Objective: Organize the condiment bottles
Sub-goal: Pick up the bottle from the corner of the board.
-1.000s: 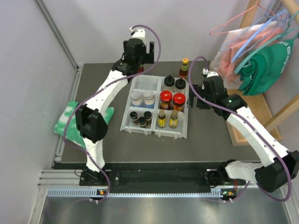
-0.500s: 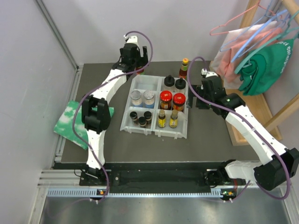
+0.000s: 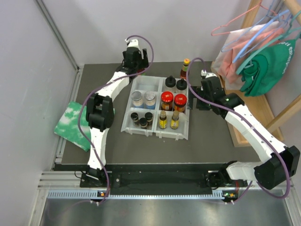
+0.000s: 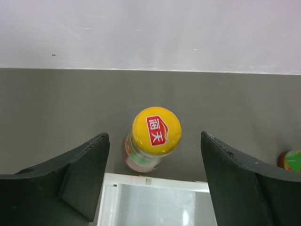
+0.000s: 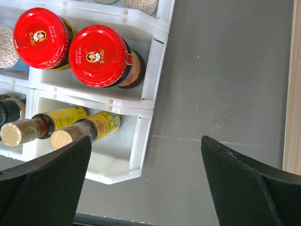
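Observation:
The white tray [image 3: 186,123] holds two red-lidded jars [image 3: 167,100], two black-capped bottles [image 3: 170,84], two pale-lidded jars [image 3: 137,98], three tiny dark spice jars [image 3: 143,122] and two yellow-labelled bottles [image 3: 162,120]. A yellow-green-capped sauce bottle [image 3: 186,68] stands on the table behind the tray. My left gripper [image 3: 134,59] [image 4: 154,141] hangs open behind the tray's back left corner, its jaws either side of a yellow-capped bottle [image 4: 156,132] and apart from it. That bottle is hidden in the top view. My right gripper [image 3: 203,96] [image 5: 146,150] is open and empty beside the tray's right rim [image 5: 146,84].
A green-white cloth [image 3: 70,123] lies at the table's left edge. A wooden rack with hangers and clothes [image 3: 263,47] stands at the right, its base board [image 3: 256,117] beside the right arm. The wall runs close behind the yellow-capped bottle.
The left arm has folded further back, and its gripper has come down behind the tray. The right arm has shifted only slightly.

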You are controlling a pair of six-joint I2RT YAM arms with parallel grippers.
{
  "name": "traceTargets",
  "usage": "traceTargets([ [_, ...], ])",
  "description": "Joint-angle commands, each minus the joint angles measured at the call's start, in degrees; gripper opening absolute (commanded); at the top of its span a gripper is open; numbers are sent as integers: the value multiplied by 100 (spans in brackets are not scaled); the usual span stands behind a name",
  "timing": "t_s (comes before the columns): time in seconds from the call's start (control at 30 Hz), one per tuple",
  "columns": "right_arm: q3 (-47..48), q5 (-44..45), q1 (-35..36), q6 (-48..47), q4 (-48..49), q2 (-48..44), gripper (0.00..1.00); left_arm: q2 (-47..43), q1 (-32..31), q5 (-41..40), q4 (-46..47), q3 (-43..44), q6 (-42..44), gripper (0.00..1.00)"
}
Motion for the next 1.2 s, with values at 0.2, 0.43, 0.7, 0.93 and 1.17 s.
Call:
traceTargets([
  [0.2, 110, 88, 44, -40, 119, 39, 99, 144, 51, -152, 514, 299, 316, 55],
  [0.43, 119, 97, 44, -40, 137, 57, 99, 65, 51, -336, 699, 308, 553, 15],
  [0.7, 154, 141, 53, -40, 93, 39, 99, -233, 59, -407, 997, 142, 597, 0],
  [0.93, 181, 132, 53, -40, 84, 48, 99, -708, 51, -293, 1463, -193, 615, 0],
  [1.17, 128, 141, 44, -40, 75, -48, 99, -1341, 59, -275, 2324, -957, 466, 0],
])
